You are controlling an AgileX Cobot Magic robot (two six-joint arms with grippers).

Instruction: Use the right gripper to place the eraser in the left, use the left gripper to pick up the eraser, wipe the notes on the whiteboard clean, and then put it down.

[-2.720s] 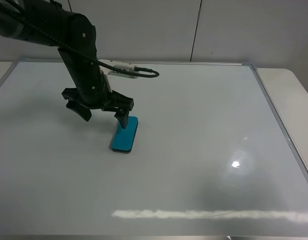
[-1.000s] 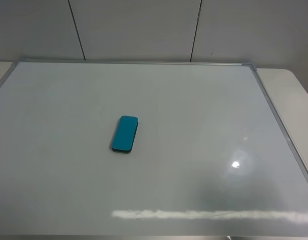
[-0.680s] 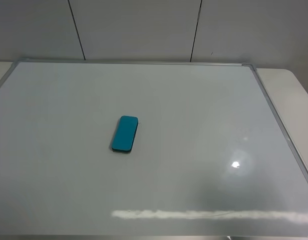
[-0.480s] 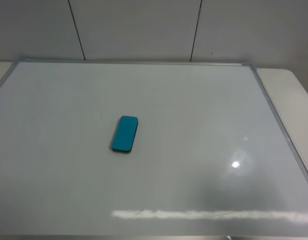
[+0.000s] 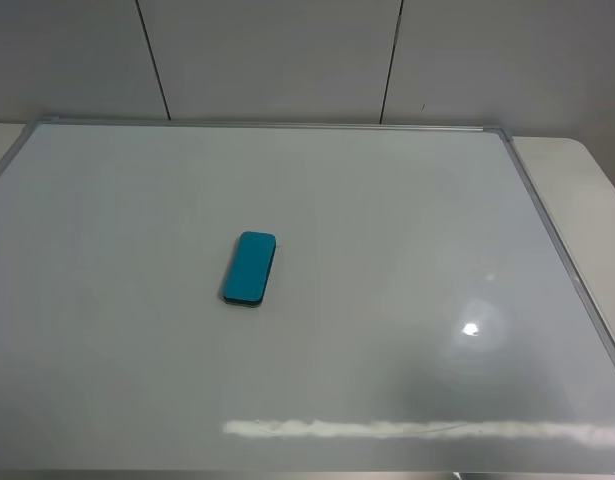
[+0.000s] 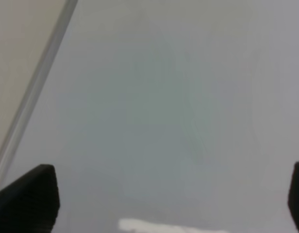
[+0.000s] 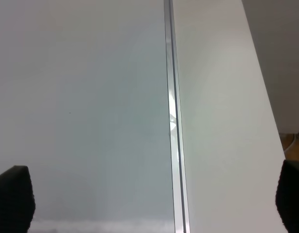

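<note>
**Eraser lying free on the board, both claws wide and empty**

Your whiteboard fills nearly the whole high view, glossy white inside a thin silver frame, lying flat on a pale table. A grey panelled wall runs along the board's far edge. Glare: a bright spot toward the board's right side and a long pale streak along its near edge.

No red writing shows anywhere on the board surface you can see from above.

The eraser lies on the board, left of its centre and roughly midway between far and near edges. Teal top up, dark base down, long axis running far-to-near with a slight tilt. Nothing touches it.

Neither arm appears in the high view.

Your left gripper hangs over bare board beside the frame; only the two black fingertips show, splayed far apart, nothing between them.

Your right gripper hangs over the board's frame, board on one side and table on the other. Its fingertips stand spread wide, holding nothing.
</note>
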